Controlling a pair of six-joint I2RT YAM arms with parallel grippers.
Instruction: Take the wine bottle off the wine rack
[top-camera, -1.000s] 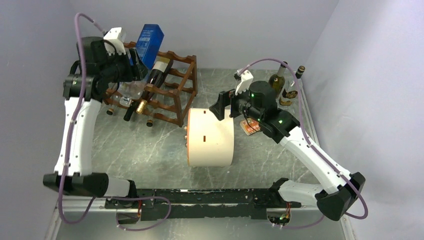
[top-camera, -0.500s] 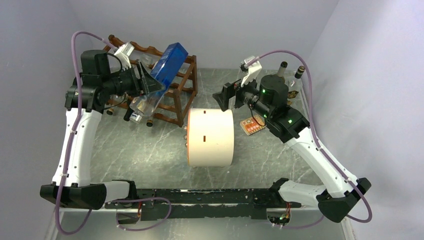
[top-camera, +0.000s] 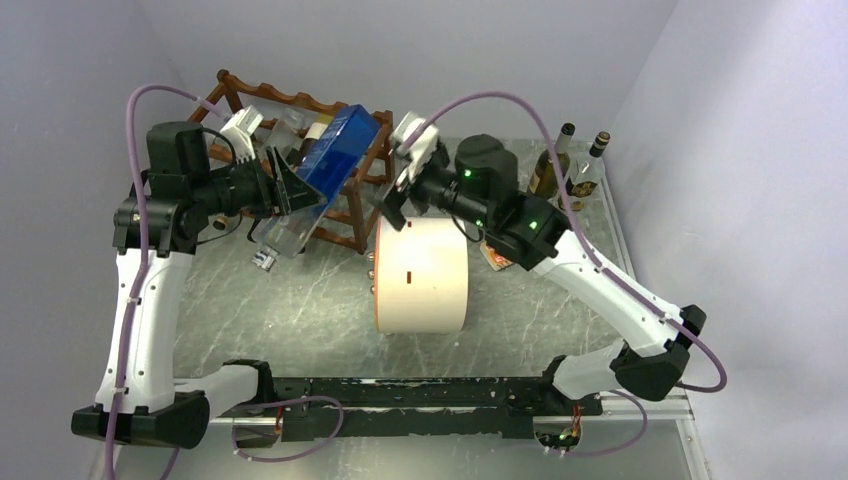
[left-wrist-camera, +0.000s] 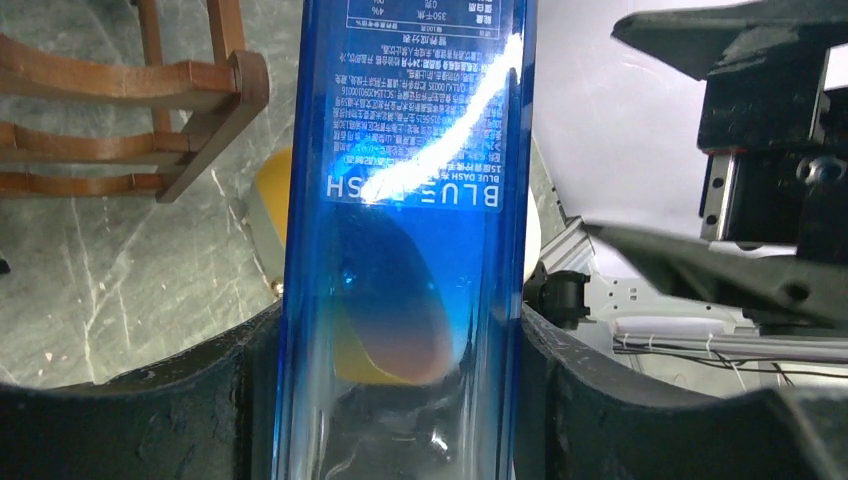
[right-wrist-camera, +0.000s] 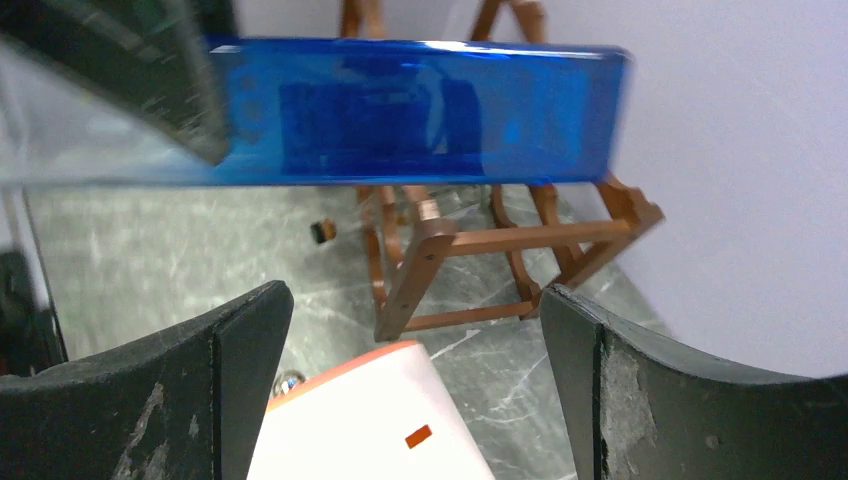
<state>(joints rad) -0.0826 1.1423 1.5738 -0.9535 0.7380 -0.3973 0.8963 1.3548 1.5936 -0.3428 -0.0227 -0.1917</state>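
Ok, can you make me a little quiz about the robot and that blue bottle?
1. True or false: the left gripper is shut on the blue bottle.
2. Pick one. The right gripper is: A) open, B) shut on the blue bottle, C) shut on the wooden rack.
3. How many upright bottles stand at the far right corner of the table?

Key: 1 true. 2 A. 3 two.
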